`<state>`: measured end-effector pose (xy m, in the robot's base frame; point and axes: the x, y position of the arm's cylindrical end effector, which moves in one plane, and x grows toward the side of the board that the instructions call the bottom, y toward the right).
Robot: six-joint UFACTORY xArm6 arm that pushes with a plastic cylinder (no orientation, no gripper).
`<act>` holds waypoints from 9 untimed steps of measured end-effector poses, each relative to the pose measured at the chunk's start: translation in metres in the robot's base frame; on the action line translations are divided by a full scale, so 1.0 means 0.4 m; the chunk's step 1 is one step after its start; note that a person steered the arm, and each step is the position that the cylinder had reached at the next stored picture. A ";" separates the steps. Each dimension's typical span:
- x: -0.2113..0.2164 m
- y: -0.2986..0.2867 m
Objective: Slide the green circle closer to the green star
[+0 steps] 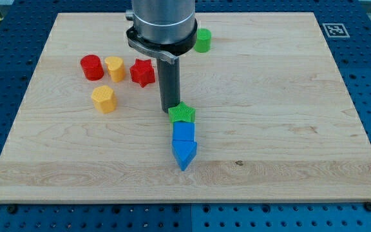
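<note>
- Near the middle of the wooden surface (pixel 288 116), my tip (pixel 171 111) stands just beside the green star (pixel 181 114), at the star's upper left, touching it or nearly so.
- No hand exists on this arm; it ends in a plain dark rod, so nothing can spread or pinch.
- At the view's top, the green circle (pixel 203 40) sits close to the surface's far edge, partly behind the arm's grey housing (pixel 162 22) and well apart from the green star.
- Judged from this layout, the task looks barely begun: the circle has yet to be brought toward the star, and my tip is beside the star, not the circle.
- What seems left: getting my tip round to the circle's far side and pushing it down the view toward the star.
- Below the star, two blue blocks form a line with it: a blue block (pixel 183 132) touching the star, then a blue pointed block (pixel 185 154).
- Toward the view's left lie a red cylinder (pixel 91 67), a yellow block (pixel 114 68), a red star (pixel 143 72) and a second yellow block (pixel 104 99).
- No brand or readable writing shows; only a black-and-white square marker (pixel 333 29) at the surface's top right corner.
</note>
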<state>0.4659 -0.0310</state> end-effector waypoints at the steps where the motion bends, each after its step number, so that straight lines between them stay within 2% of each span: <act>1: -0.014 -0.006; 2: -0.077 -0.043; 4: -0.228 0.001; 6: -0.470 -0.016; 7: -0.553 0.029; 8: -0.560 0.124; 9: -0.535 0.132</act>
<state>0.2518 0.0219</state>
